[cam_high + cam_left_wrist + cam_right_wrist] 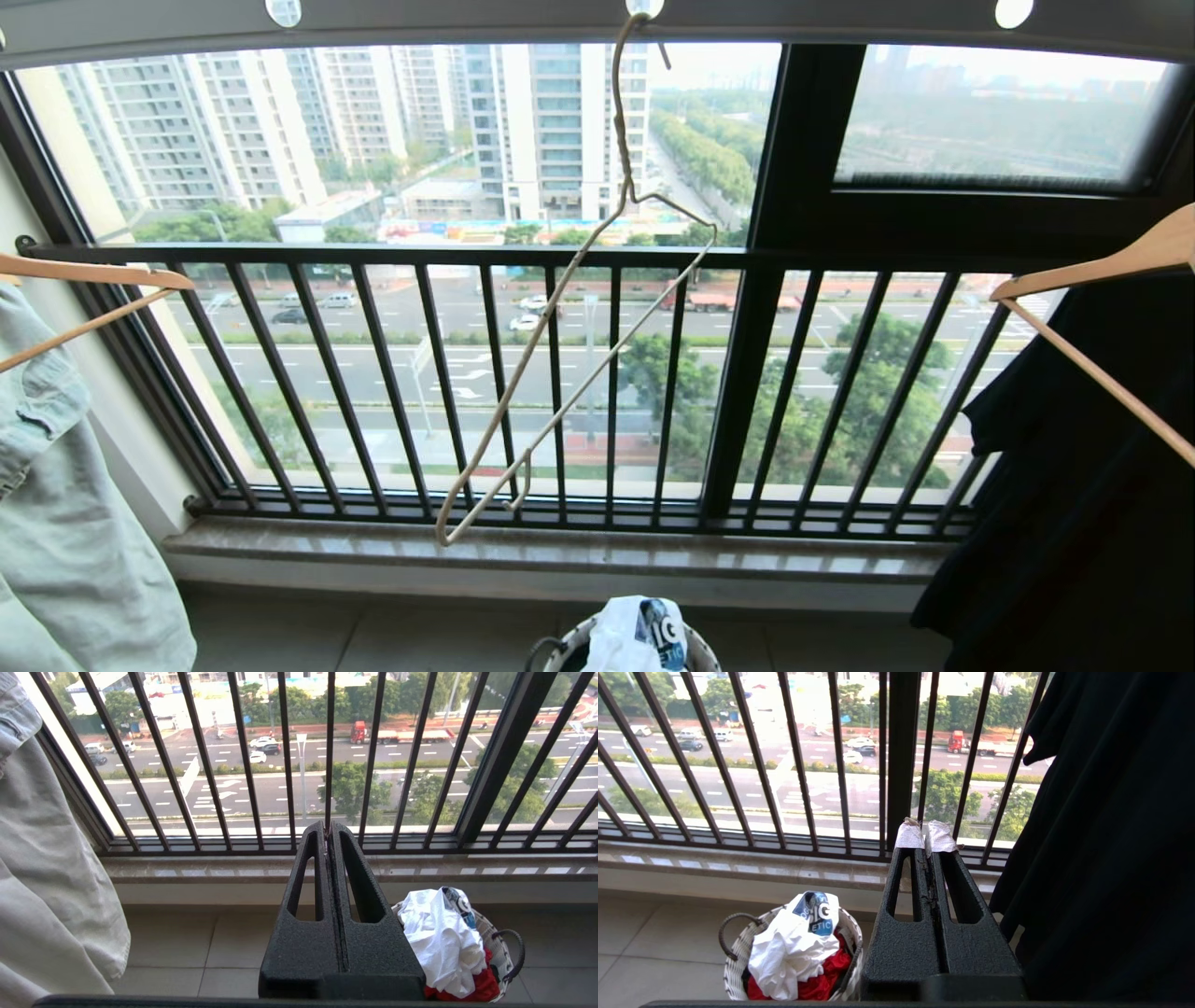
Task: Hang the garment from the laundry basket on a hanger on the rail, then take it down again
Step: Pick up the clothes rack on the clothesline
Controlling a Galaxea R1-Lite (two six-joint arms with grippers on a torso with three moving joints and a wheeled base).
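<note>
The white garment [627,637] with its navy graphic lies crumpled on top of the round woven laundry basket [702,659] on the floor below the window. Both wrist views show the garment [441,940] [789,947] in the laundry basket [735,963] [495,942]. A thin beige wire hanger [579,308] dangles tilted from a hole in the grey rail [803,21] overhead, empty. My left gripper [328,828] is shut and empty, level, left of the basket. The right gripper [926,833], white-taped at the tips, is shut and empty, right of the basket. Neither gripper is in the head view.
A red garment [822,975] lies under the white one. A pale denim piece [56,523] hangs on a wooden hanger [84,280] at the left. A black garment [1092,467] hangs on another wooden hanger [1092,271] at the right. The black barred window railing [579,383] stands above the stone sill [560,551].
</note>
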